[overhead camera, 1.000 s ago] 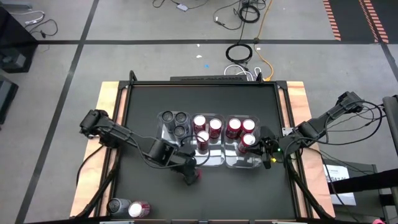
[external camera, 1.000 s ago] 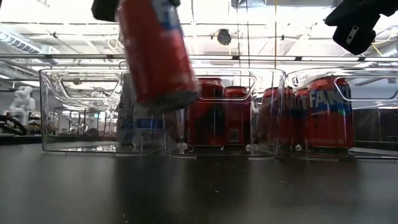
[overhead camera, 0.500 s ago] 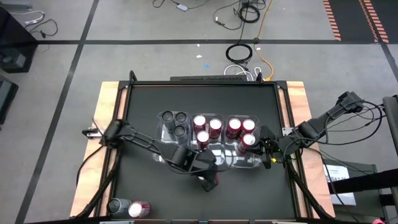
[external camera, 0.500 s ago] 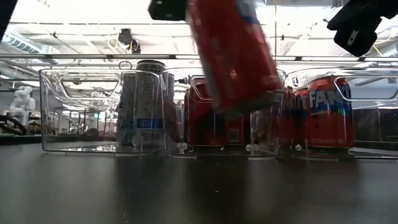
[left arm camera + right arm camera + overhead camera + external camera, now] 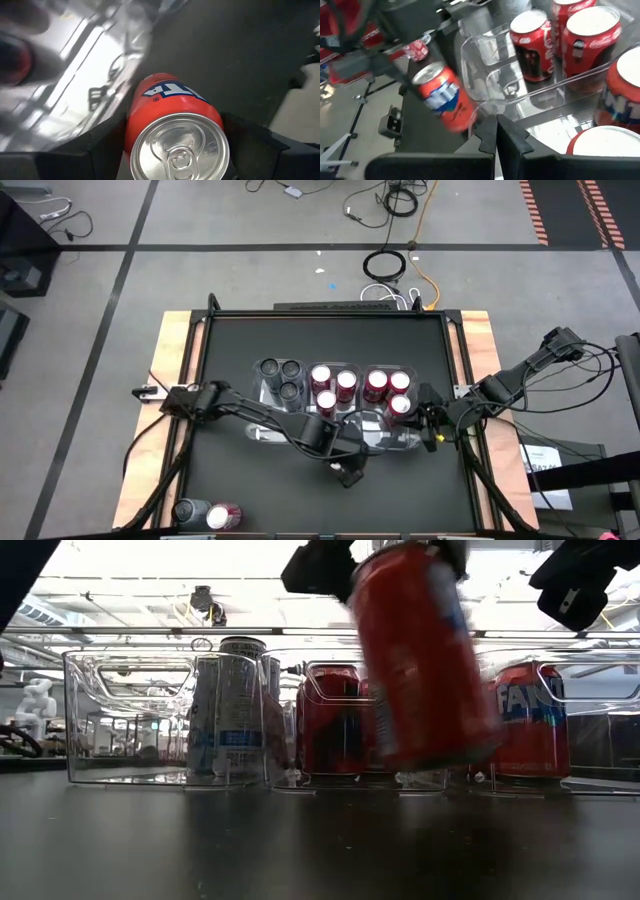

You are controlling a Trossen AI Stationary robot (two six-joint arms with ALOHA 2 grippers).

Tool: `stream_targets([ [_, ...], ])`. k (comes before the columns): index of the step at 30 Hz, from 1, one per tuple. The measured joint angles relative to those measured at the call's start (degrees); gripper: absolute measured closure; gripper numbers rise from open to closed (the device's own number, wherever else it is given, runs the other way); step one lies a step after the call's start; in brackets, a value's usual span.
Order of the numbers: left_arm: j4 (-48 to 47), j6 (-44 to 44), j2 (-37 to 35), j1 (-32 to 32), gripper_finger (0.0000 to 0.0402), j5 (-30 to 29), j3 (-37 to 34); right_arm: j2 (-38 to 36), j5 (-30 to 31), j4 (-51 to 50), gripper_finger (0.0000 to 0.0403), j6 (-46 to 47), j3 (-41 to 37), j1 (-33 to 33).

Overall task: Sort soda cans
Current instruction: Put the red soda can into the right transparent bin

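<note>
Left gripper (image 5: 347, 471) carries a red can (image 5: 424, 655) tilted, clear above the surface (image 5: 230, 350).
Its jaws clench that can just off the trays' (image 5: 262, 435) near edge, with bare surface toward the front edge. The right gripper (image 5: 428, 428) hangs over the right tray's near right corner, jaws closed together, empty.
</note>
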Motion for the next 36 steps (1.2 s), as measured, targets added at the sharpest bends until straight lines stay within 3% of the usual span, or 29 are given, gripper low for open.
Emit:
stream_targets([
  [8, -2.14, -0.13, 0.32, -0.04, 0.0096, -0.42, -1.05, 0.00, -0.42, -0.04, 0.0402, 0.02, 0.00, 0.00],
  [36, 4.18, -2.89, 0.30, 0.00, 0.0086, -1.81, -1.16, 0.00, -1.93, 0.04, 0.0402, 0.68, 0.00, 0.02],
])
